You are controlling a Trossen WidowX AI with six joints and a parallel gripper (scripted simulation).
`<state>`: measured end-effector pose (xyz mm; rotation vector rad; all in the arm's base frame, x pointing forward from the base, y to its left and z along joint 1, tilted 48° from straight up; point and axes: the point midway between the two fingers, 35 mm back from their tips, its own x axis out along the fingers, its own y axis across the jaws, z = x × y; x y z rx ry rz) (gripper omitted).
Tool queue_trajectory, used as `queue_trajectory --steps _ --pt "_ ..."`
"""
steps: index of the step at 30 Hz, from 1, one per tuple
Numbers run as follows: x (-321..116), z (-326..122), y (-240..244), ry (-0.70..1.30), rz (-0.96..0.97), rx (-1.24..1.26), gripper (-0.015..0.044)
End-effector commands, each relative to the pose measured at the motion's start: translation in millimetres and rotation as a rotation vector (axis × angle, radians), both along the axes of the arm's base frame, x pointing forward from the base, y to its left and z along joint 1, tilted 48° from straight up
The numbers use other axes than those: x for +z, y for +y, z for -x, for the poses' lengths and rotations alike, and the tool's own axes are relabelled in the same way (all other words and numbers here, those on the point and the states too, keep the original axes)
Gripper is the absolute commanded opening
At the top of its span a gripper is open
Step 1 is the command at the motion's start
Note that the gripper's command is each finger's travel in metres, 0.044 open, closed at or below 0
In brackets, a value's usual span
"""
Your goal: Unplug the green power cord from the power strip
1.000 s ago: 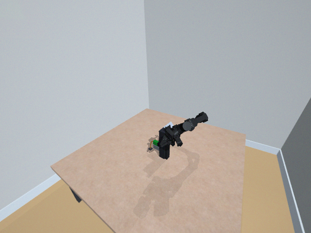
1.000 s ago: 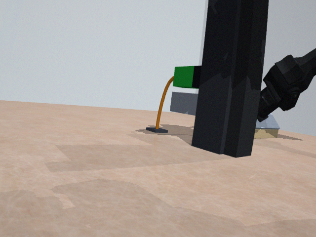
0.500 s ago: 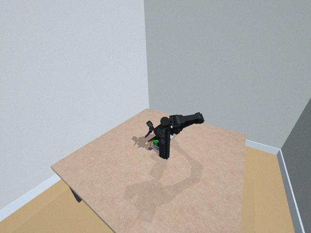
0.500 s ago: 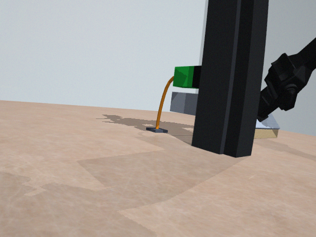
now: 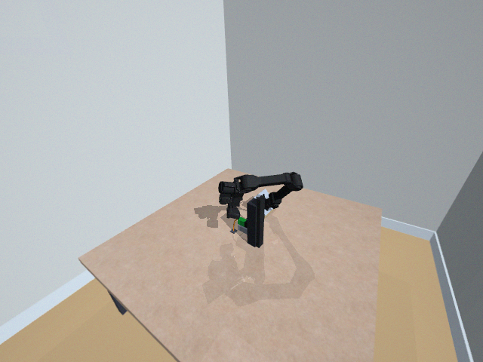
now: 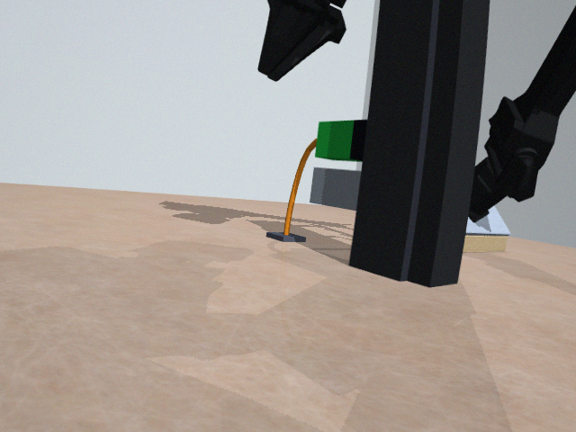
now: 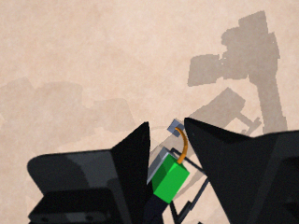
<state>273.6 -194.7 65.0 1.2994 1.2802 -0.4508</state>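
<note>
The arm reaches up and over the upright black power strip (image 6: 418, 139), its elbow high, wrist bent down so the tool (image 7: 167, 126) hangs above the green plug (image 6: 336, 139), not touching it. The tool's 2 fingers stand partly apart with nothing between them. The 1 green plug sits in the strip's side, off the worktop (image 6: 139, 325). 1 orange cord (image 6: 295, 185) curves from it down to 1 small dark base (image 6: 285, 237). 1 grey plug (image 6: 334, 186) sits just below the green one. No writing is legible.
</note>
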Motion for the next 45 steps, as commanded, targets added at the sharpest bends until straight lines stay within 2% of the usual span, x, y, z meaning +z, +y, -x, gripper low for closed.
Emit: queue_trajectory --steps 1,23,45 --pt "-30 42 32 0.447 -0.546 -0.445 0.016" --pt "-29 41 33 0.447 -0.546 -0.445 0.016" --pt "-4 36 56 0.448 -0.548 -0.445 0.016"
